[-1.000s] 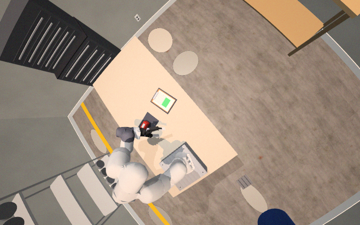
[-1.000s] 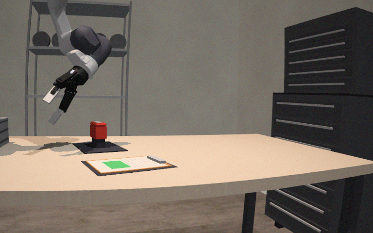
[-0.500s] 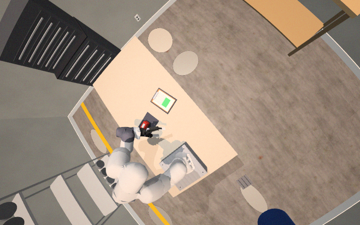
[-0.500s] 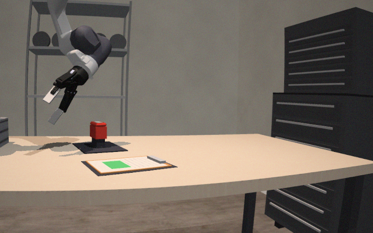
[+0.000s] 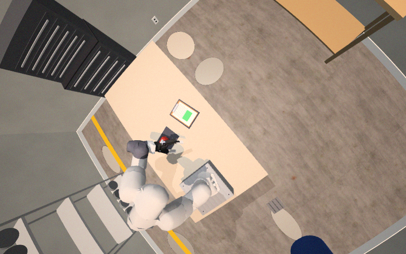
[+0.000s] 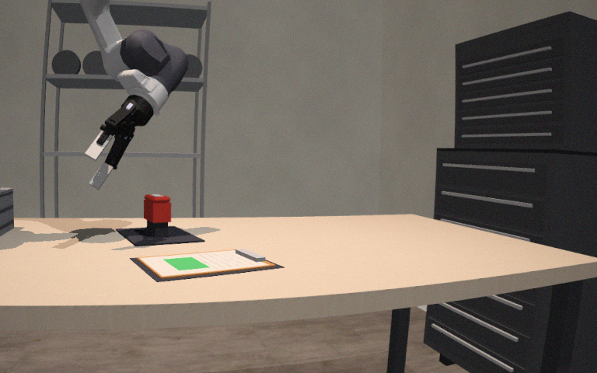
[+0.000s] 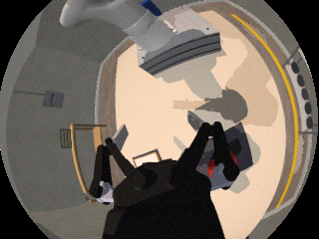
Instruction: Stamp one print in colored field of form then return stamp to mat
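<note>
The red stamp stands upright and let out at the middle of the dark mat. The form lies on a clipboard in front of the mat, and its green field bears no mark. My gripper is open and empty. It hangs tilted, well above the table and to the left of the stamp in the exterior view, touching nothing.
The arm's grey base mount sits on the table near one end. A black drawer cabinet stands at the other end, and a shelf rack behind the arm. Round floor mats lie around the table.
</note>
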Robot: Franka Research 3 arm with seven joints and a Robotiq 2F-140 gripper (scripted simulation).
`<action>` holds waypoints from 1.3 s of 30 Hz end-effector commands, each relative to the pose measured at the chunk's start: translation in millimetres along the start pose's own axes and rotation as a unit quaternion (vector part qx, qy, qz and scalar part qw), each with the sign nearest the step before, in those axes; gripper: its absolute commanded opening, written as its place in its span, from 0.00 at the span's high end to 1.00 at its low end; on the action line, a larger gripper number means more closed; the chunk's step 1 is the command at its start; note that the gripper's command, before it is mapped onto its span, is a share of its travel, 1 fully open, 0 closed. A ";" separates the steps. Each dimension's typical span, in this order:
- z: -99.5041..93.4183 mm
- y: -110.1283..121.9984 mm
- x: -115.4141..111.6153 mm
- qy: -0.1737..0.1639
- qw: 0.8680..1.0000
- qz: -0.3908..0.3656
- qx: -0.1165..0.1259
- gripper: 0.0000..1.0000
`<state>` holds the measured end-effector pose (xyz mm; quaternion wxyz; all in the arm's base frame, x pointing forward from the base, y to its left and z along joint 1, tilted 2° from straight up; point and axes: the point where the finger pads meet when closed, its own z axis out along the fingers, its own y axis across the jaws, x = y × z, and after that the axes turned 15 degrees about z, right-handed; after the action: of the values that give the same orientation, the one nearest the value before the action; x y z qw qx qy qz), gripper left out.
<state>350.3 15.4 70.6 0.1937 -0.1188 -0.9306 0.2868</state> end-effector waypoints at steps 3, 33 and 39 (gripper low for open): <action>-13.5 -2.7 -5.5 0.004 0.995 -0.096 -0.015 0.00; -78.0 -21.0 -38.4 -0.030 0.954 -0.290 -0.071 0.00; -91.6 -26.1 -44.4 -0.041 0.940 -0.330 -0.081 0.00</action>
<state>420.7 23.3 133.5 0.2176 0.1110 -0.9554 0.1661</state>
